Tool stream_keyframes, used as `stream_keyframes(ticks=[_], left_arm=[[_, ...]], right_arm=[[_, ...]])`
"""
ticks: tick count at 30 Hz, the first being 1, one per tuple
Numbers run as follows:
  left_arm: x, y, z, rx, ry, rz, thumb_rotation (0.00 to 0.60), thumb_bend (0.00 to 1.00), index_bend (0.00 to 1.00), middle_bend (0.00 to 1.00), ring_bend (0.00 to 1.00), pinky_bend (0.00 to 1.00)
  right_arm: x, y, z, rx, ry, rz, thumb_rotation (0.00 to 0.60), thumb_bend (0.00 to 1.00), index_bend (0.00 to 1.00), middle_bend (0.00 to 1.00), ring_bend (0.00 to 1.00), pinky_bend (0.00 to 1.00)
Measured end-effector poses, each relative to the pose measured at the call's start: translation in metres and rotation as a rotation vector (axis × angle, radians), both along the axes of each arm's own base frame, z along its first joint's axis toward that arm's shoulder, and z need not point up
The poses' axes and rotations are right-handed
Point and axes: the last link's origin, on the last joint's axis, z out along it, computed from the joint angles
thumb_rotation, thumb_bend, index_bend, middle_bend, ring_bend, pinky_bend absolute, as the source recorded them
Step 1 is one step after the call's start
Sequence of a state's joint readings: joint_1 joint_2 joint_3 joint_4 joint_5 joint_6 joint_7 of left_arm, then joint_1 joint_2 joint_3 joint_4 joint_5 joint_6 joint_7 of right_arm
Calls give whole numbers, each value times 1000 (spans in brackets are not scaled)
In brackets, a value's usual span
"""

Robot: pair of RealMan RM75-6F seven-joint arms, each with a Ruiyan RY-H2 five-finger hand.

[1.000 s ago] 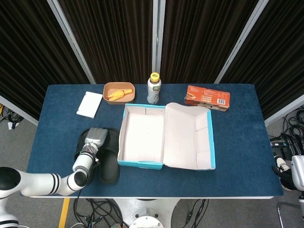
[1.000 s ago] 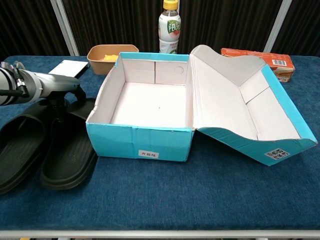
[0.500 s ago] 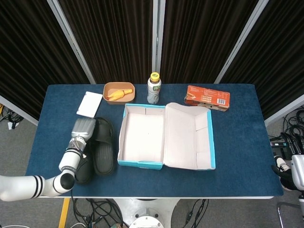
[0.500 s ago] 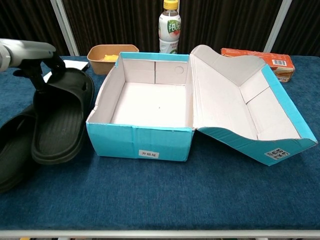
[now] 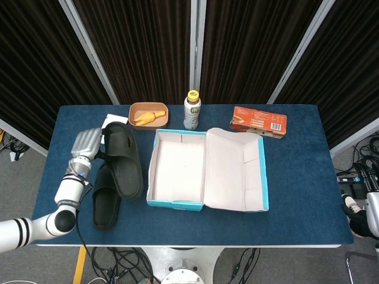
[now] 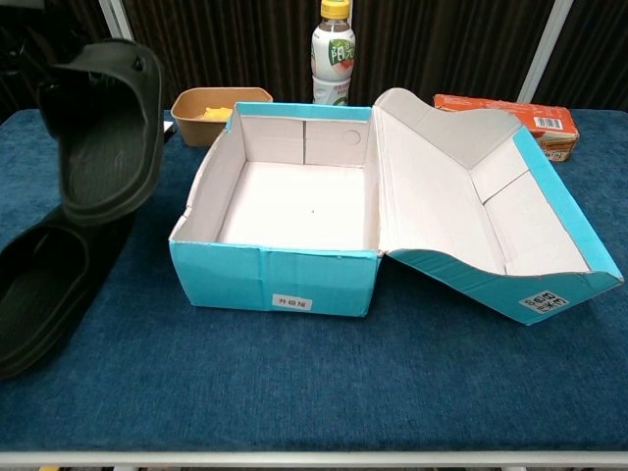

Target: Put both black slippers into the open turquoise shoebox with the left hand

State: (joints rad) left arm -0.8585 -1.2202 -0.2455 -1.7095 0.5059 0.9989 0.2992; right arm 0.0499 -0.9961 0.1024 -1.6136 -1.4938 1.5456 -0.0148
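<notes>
The left robot hand grips one black slipper by its upper end, raised off the desk, long axis hanging toward the robot. The open turquoise shoebox lies to the robot hand's right; the second slipper rests below it.

The shoebox is standing open at the top, its lid lying back to the right. The near-left wall is rising between the lifted slipper and the interior. A bowl and bottle are crowding the box's far side. The second slipper is occupying the table at left.
</notes>
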Motion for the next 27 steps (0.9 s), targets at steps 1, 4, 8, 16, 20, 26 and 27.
stream_keyframes(ticks=[1,4,8,16,20,26,27], left_arm=[[3,2,1,5,-44,-10,600,0,595,585,836,863],[16,7,-2,3,-197,-52,600,0,595,586,809,842],[35,17,-14,-26,-354,-140,600,0,594,588,776,816],[63,40,-66,-115,-444,-294,600,0,586,585,751,789],[72,47,-93,-151,-473,-309,600,0,586,584,747,784],[75,54,-122,-166,-456,-324,600,0,586,583,735,764],[75,55,-127,-166,-459,-324,600,0,586,583,734,759]], right_arm=[[2,-1,1,-1,4,5,600,26,31,99,0,61],[7,-2,2,2,12,17,600,26,32,99,0,61],[13,-4,3,9,21,27,600,26,31,99,0,61],[16,-5,5,10,38,14,600,26,31,99,0,61],[15,-5,6,8,41,1,600,26,32,99,0,61],[14,-6,5,12,40,-15,600,26,31,99,0,61],[14,-6,5,12,41,-16,600,26,31,99,0,61]])
